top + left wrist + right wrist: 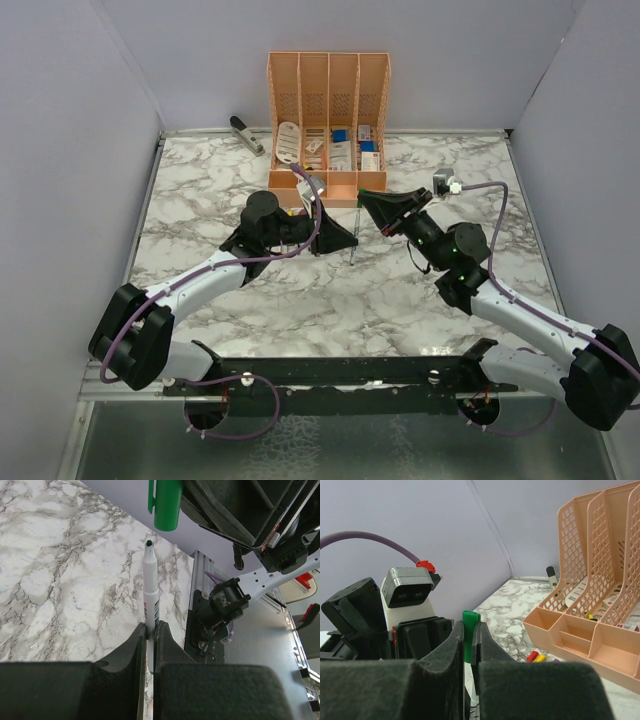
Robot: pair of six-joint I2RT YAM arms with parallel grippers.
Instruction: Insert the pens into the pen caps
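My left gripper point(150, 628) is shut on a pale pen point(151, 595) and holds it upright, dark green tip up. My right gripper point(469, 626) is shut on the green pen cap point(470, 630). In the left wrist view the green cap point(166, 505) hangs open end down just above the pen tip, with a small gap between them. In the top view both grippers, left point(338, 240) and right point(368, 204), meet mid-table with the pen point(354, 238) between them. A red cap point(532, 656) and a yellow cap point(540, 658) lie on the table by the organizer. The other pens are partly hidden.
A peach desk organizer point(328, 100) with a low front tray stands at the back centre, just behind the grippers. A grey stapler point(246, 134) lies at the back left. The table is white marble point(200, 200), with walls on three sides.
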